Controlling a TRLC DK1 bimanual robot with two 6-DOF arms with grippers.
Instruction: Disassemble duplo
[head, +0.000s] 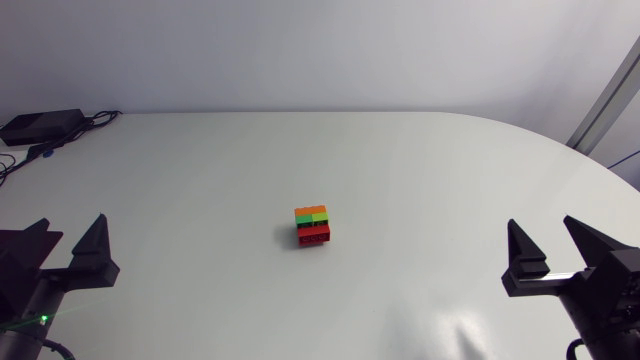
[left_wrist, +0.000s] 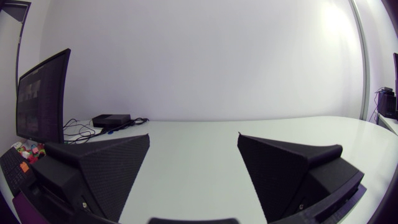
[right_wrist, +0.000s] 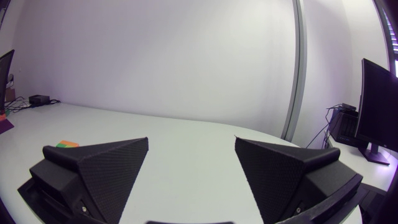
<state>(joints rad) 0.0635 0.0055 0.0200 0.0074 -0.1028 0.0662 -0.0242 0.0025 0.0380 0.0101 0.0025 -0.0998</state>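
A small duplo stack (head: 314, 226) stands near the middle of the white table (head: 430, 170), with an orange and a green brick side by side on top and a red brick at the bottom. My left gripper (head: 68, 234) rests at the near left, open and empty, well apart from the stack. At the near right my right gripper (head: 544, 228) is also open and empty. In the right wrist view the gripper (right_wrist: 191, 140) has nothing between its fingers, and a sliver of the stack (right_wrist: 66, 144) peeks out beyond one finger. The left wrist view shows its gripper (left_wrist: 194, 137) open, and the stack is not seen there.
A black box (head: 40, 125) with cables lies at the table's far left corner, also seen as the black box (left_wrist: 112, 119) ahead of the left gripper. The table's rounded far edge curves down on the right.
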